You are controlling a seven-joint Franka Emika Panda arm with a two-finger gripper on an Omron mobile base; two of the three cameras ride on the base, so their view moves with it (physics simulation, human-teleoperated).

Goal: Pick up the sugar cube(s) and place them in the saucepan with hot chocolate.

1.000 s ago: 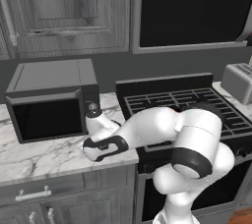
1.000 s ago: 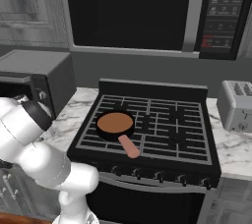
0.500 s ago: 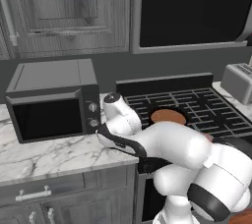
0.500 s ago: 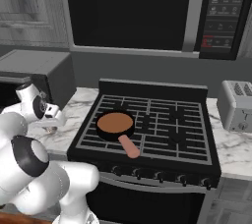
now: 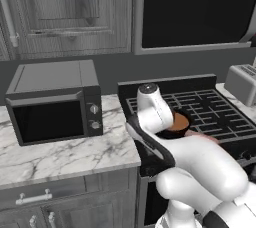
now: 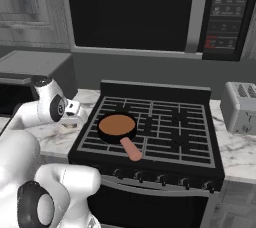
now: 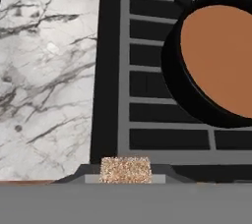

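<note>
Right base view: saucepan (image 6: 117,127) handle (image 6: 131,149) toward front-right.

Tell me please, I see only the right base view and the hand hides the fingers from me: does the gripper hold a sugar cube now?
Observer: Yes. In the hand view a speckled sugar cube sits between the tips of the gripper.
Operator: Is it above the saucepan?
Observer: Not yet. The hand view looks down on the left edge of the stove, beside the marble counter. The saucepan lies off to one side, apart from the cube.
Operator: What stands on that counter?
Observer: In the left base view, a microwave, door shut, clear of the arm.
</note>
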